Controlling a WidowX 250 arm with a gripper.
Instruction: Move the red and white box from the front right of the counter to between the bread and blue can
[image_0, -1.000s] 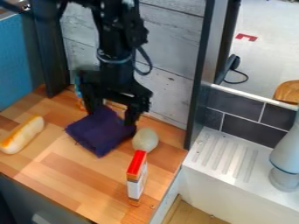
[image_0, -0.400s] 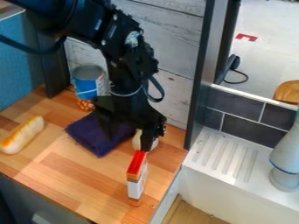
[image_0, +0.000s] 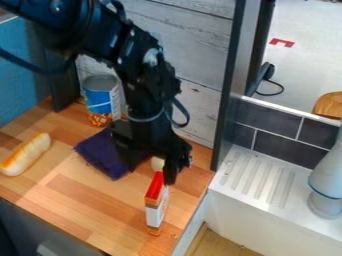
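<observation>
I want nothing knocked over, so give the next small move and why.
Perhaps raise the end effector slightly: its fingers are spread, and one looks close to the top of the upright red-and-white box, which a nudge might tip.

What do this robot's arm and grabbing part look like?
The chunky, jointed black arm has small pale markings and a thin grey band near its lower end. A thin black cable loops beside it. The black gripper has two fingers.

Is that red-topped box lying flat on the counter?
No, the red-topped box stands upright on the wooden counter, near the gripper.
</observation>
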